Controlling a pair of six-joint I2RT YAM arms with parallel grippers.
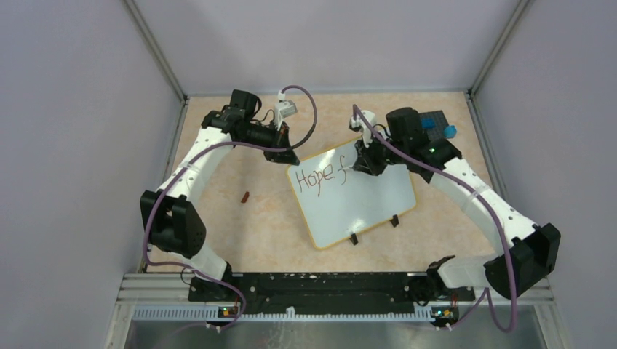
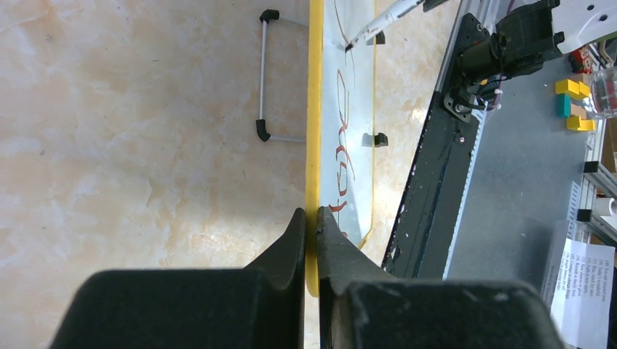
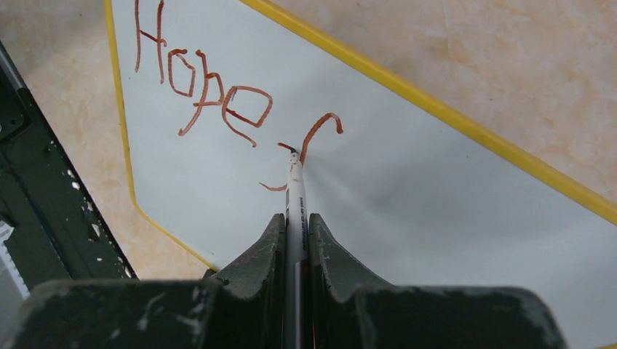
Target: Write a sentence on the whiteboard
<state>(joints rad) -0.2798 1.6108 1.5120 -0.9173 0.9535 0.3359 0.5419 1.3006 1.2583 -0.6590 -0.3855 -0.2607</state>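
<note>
Mid-bench (image 1: pixel 247 233), the left hand (image 2: pixel 311 217) pinches the glossy, round-cornered whiteboard's (image 1: pixel 364 207) thin yellow rim. The right hand (image 3: pixel 295 222) clamps a slim white marker (image 3: pixel 294 193), tip touching reddish-brown writing (image 3: pixel 209 100), "Hope f".

I see the whiteboard (image 1: pixel 364 207) propped up at a slope, askew mid-table, the sentence (image 1: pixel 324 177) reading "Hope f" near its far edge. My left gripper (image 1: pixel 291 155) meets its far-left corner; my right gripper (image 1: pixel 361 166) sits over the last letter. A small reddish-brown piece (image 1: pixel 245 196) lies toward the left edge.
</note>
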